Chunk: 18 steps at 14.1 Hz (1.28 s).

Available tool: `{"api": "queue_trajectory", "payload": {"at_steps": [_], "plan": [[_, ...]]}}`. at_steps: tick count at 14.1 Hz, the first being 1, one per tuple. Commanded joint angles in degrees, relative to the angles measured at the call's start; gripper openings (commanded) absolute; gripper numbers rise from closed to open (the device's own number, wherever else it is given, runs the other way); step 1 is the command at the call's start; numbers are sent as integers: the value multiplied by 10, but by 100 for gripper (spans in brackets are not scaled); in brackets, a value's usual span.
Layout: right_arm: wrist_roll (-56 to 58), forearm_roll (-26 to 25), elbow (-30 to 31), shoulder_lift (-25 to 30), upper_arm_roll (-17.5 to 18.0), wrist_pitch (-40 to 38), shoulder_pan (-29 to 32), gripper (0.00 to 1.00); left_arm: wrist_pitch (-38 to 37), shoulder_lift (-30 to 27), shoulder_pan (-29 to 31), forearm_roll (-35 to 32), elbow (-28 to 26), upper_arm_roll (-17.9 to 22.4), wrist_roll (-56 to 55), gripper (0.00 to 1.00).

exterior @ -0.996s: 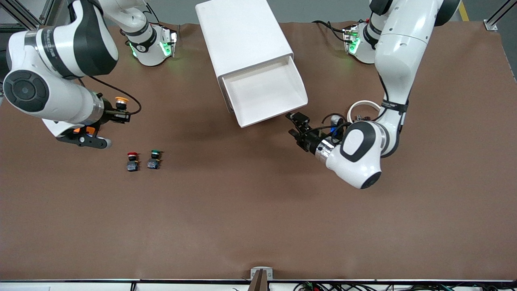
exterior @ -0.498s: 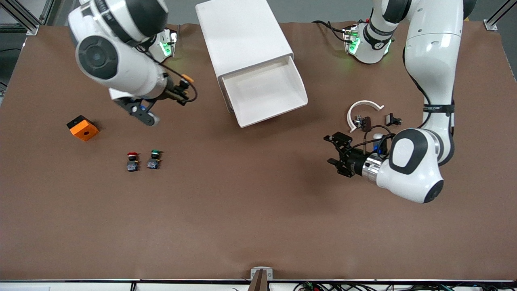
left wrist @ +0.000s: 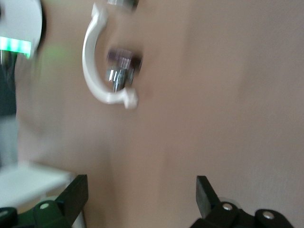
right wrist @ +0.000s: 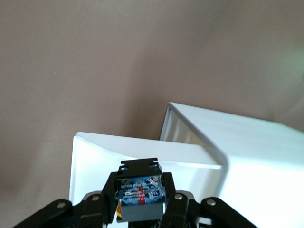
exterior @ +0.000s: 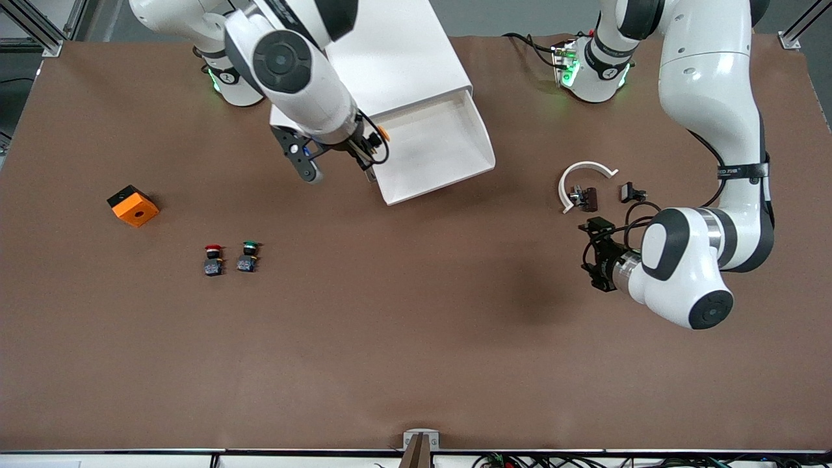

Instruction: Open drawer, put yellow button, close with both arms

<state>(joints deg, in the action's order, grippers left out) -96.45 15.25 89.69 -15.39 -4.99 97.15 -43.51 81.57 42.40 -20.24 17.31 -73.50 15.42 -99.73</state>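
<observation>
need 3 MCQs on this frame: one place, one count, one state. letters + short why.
1. Where is the yellow button?
A. on the table beside the red button
B. held over the edge of the open drawer
C. beside the orange block

2. How many buttons stand on the table?
A. one
B. two
C. three

3. What state is the left gripper in?
A. jaws open, holding nothing
B. shut on the white clip
C. shut on the drawer front

Key:
1 B: the right gripper is shut on the yellow button over the rim of the drawer, which is pulled out.
2 B: only the red button and green button stand there, side by side.
3 A: the left gripper hovers over bare table near the white clip, and the left wrist view shows its jaws apart and empty.
</observation>
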Motion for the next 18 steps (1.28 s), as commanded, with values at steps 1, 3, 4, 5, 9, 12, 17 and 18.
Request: {"api": "queue_trajectory", "payload": {"at_steps": [1, 3, 4, 5, 9, 12, 17, 18], "plan": [[-74, 34, -20, -39, -7, 13, -18, 24, -4, -3, -19, -89, 9, 3, 100, 100], [-125, 53, -42, -67, -8, 20, -18, 25, 23, -7, -16, -100, 9, 5, 140, 100], [-142, 53, -52, -76, -8, 20, -23, 25, 41, -14, -13, -103, 7, 5, 166, 100], [-151, 52, -56, -82, -8, 22, -34, 24, 46, -14, -13, -103, 7, 5, 204, 100], [-183, 51, -58, -94, -8, 49, -59, 24, 68, -35, -9, -103, 6, 3, 360, 100], [-190, 45, -58, -94, -9, 48, -77, 24, 105, -69, -5, -104, -10, 3, 482, 100], [-190, 29, -58, -104, -10, 55, -86, 26, 114, -101, -4, -104, -22, 3, 635, 100], [-190, 29, -58, -105, -10, 56, -87, 26, 114, -105, -4, -105, -25, 3, 640, 100]]}}
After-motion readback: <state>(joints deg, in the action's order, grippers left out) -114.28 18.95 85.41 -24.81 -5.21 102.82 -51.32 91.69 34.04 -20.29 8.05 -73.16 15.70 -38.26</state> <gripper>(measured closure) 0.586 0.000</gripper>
